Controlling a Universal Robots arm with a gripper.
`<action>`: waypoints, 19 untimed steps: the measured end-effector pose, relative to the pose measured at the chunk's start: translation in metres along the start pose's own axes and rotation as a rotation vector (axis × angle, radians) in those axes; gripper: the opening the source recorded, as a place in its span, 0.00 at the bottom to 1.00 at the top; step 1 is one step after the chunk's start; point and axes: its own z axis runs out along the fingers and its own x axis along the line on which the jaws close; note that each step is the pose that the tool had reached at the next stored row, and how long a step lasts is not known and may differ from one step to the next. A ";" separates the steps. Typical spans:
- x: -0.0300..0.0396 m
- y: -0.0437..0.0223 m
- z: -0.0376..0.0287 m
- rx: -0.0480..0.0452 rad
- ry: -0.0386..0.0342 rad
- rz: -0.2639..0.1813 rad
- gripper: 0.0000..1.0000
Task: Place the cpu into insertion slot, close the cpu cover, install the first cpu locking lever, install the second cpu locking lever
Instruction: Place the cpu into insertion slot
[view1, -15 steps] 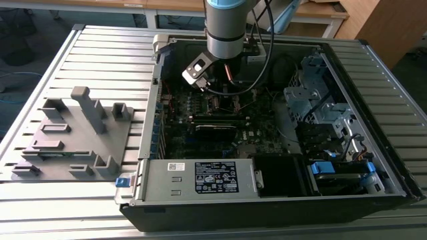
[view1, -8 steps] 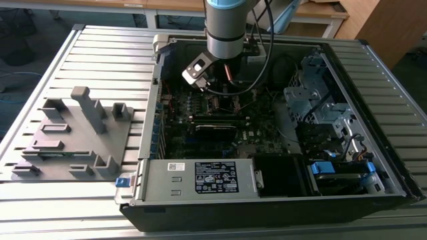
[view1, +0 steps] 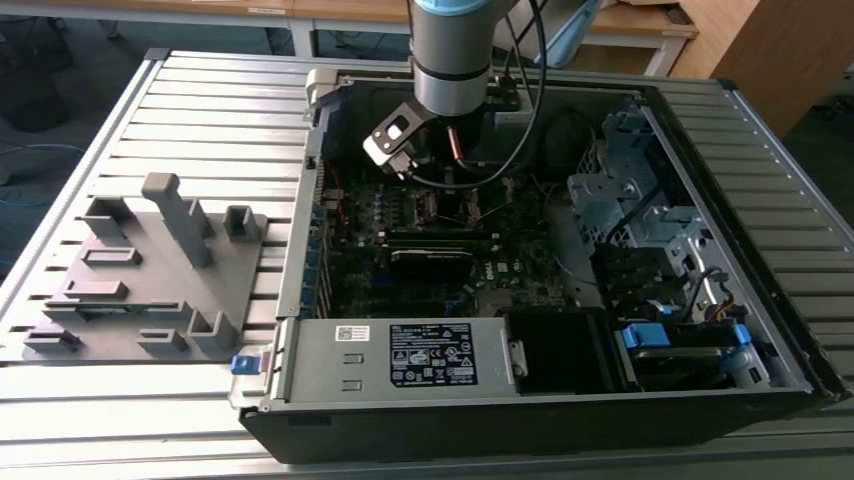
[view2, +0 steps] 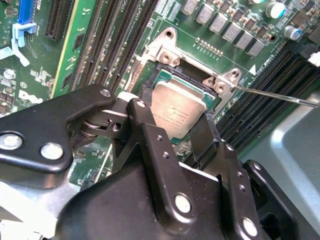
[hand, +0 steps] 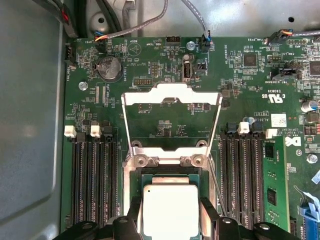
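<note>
Silvery cover (hand: 172, 94) stands flipped back to leave the socket (view2: 172, 75) open, while my gripper (hand: 171, 205) clamps the chip (view2: 179, 109) by two edges, level over it for seating.

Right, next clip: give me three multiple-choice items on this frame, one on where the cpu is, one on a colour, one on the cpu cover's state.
1. Where is the cpu?
A. On the slatted tabletop
B. At the insertion slot on the circuit board
C. On the drive cage

2. What colour is the fixture beside the computer case?
A. Grey
B. Red
C. Yellow

3. How does the cpu cover stand?
A. Shut over the cpu
B. Taken out of the case
C. Swung open, back from the slot

Answers:
1 B: both wrist views show the cpu over the slot.
2 A: the fixture is plain grey in the exterior view.
3 C: the cover lies back, with green board showing through its cut-out.
</note>
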 end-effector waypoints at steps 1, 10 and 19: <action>0.0000 0.0001 0.0000 0.0000 0.0000 0.000 0.54; 0.0000 0.0004 0.0001 0.0110 0.0167 0.000 0.54; 0.0000 0.0033 0.0002 0.0117 0.0300 -0.003 0.54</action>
